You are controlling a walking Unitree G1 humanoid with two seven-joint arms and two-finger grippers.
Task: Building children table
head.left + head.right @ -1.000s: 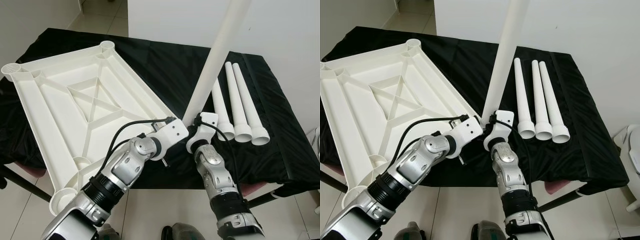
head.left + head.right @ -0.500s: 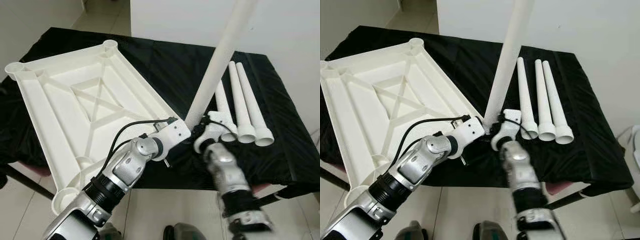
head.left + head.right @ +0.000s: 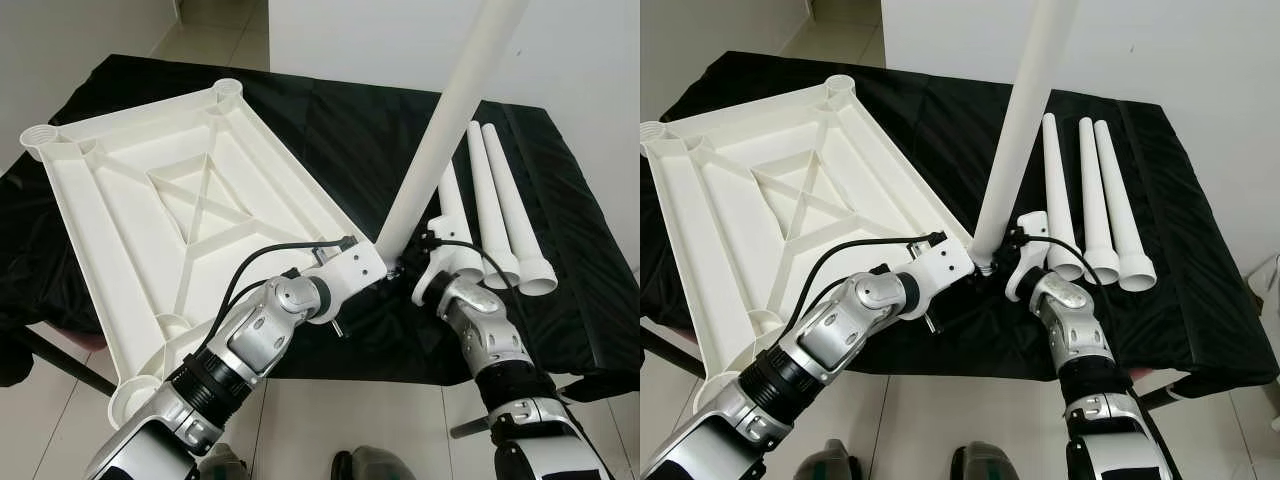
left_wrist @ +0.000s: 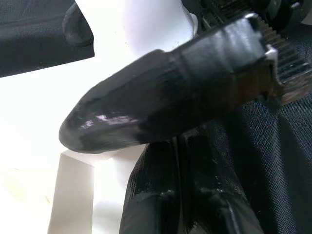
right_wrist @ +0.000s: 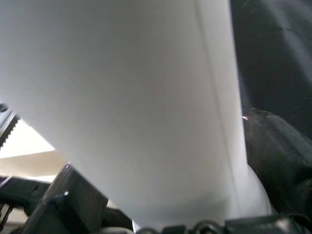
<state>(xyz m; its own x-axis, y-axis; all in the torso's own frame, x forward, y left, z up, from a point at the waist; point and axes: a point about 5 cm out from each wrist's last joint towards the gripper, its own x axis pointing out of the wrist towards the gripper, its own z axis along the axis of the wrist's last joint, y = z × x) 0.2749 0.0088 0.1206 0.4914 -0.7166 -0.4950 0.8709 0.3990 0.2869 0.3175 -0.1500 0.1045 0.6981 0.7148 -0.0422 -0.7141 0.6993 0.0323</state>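
- No brand, label or writing can be read on any part.
- A white table leg [image 3: 452, 112] stands tilted, its lower end at the near right corner of the upturned white table panel [image 3: 150, 210], its upper end leaning away past the top of the head views.
- The left gripper [image 3: 385, 268] meets the leg's lower end from the panel side; in the left wrist view one black finger [image 4: 161, 97] of the right gripper lies across the white plastic, and the left gripper's own fingers are shut together, not clamped on the leg.
- The right gripper [image 3: 418, 262] sits just beside the same lower end, on the side away from the panel; the right wrist view shows the leg [image 5: 131, 97] pressed close between its fingers, gripped.
- Three spare legs [image 3: 492, 205] lie side by side, beyond the right gripper.
- Panel and legs rest on a tabletop under black cloth [image 3: 350, 130].
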